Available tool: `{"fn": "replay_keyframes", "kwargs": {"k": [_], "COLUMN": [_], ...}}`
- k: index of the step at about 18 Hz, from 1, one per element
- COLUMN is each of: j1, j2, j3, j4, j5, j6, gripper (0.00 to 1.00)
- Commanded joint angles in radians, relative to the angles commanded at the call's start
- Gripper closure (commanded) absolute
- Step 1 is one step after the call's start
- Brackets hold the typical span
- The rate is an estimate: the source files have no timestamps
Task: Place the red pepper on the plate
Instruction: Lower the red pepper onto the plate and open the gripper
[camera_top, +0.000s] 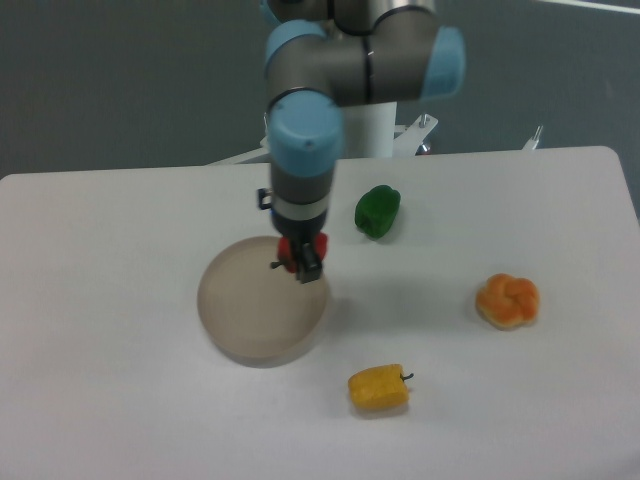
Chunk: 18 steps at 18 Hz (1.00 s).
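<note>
The red pepper (289, 254) shows as a small red patch with a dark stem between the fingers of my gripper (303, 262). The gripper is shut on it and points straight down. It hangs over the far right part of the round beige-grey plate (245, 310). I cannot tell how high it is over the plate's surface, or whether the pepper touches the plate. Most of the pepper is hidden by the fingers.
A green pepper (378, 211) lies behind and right of the plate. A yellow pepper (379, 388) lies in front right of the plate. An orange bun-like object (507, 300) sits at the right. The arm's base (365, 120) stands at the table's back edge.
</note>
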<state>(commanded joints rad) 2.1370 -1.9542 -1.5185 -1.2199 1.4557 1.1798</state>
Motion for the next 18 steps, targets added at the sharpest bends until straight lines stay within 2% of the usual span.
{"fn": "replay_keyframes", "kwargs": {"k": [5,7,8,11,12,13,15,18], "j1": [-0.017,-0.017,-0.017,-0.017,-0.015,-0.012,-0.005,0.067], "j2": [-0.074,-0.116,-0.133,-0.141,-0.140,-0.132,-0.108,-0.045], "j3": [-0.009,-0.009,-0.008,-0.009,-0.006,-0.003,-0.002,0.011], "j4": [0.058,0.129,0.137,0.137,0.138,0.138,0.132,0.111], "j5": [0.008,0.009,0.009,0.009,0.008,0.008,0.011,0.008], "j6": [-0.003,-0.002,-0.002,0.001,0.010,0.006,0.006,0.018], "gripper": [0.73,0.69,0.64,0.41,0.11,0.00,0.00,0.00]}}
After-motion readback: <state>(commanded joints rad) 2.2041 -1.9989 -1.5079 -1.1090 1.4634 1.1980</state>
